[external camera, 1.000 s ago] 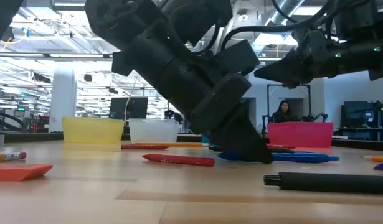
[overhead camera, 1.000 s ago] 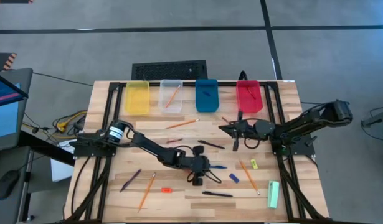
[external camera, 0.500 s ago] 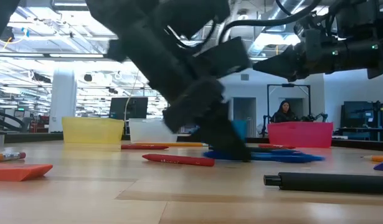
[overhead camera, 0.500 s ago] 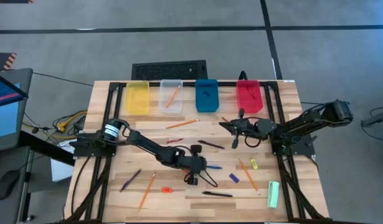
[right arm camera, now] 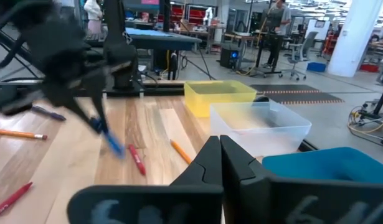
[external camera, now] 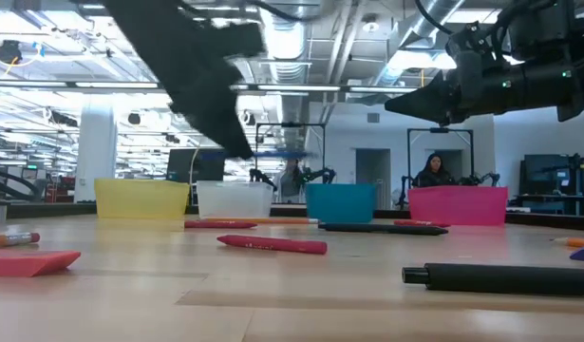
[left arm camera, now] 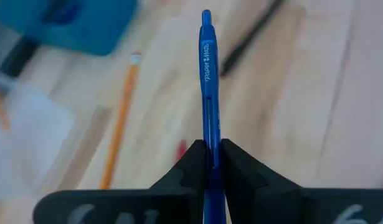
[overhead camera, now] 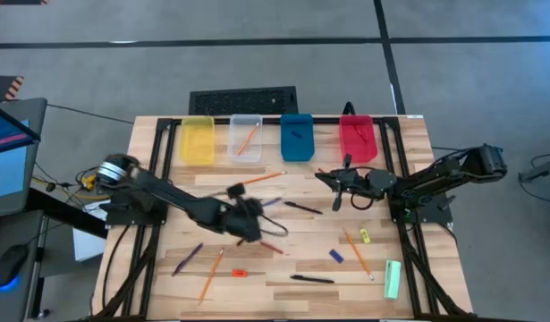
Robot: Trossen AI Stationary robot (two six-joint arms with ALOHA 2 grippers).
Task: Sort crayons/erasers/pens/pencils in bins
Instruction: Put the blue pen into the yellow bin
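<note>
My left gripper (overhead camera: 253, 220) hangs over the middle of the table, shut on a blue pen (left arm camera: 207, 74). In the right wrist view the pen (right arm camera: 110, 140) slants down below it. My right gripper (overhead camera: 333, 185) hovers shut in front of the red bin (overhead camera: 358, 139) and holds nothing; its shut fingers (right arm camera: 220, 155) also show in the right wrist view. The yellow bin (overhead camera: 198, 140), the clear bin (overhead camera: 246, 139) and the blue bin (overhead camera: 297, 137) stand in a row along the far edge. Pencils (overhead camera: 261, 178), black pens (overhead camera: 312, 279), a red crayon (external camera: 273, 244) and erasers (overhead camera: 335, 256) lie flat on the table. My left gripper pinches the blue pen's barrel (left arm camera: 209, 148) between its two fingers (left arm camera: 193, 163). The pen lies along the fingers, and its long printed end reaches out past their tips. It is lifted clear of the table and slants downward.
A pale green bar (overhead camera: 393, 279) lies near the right front corner. A purple pen (overhead camera: 187, 258) and a pencil (overhead camera: 210, 273) lie at the front left, with a red-orange eraser (external camera: 30, 261) beside them. A yellow eraser (overhead camera: 365, 236) lies on the right. A person sits in the room beyond.
My left gripper, down on the table at the blue pen, has risen with the pen between its fingers. It has swung toward the table's left and far edges. The pen has gone from lying on the wood to lifted clear.
</note>
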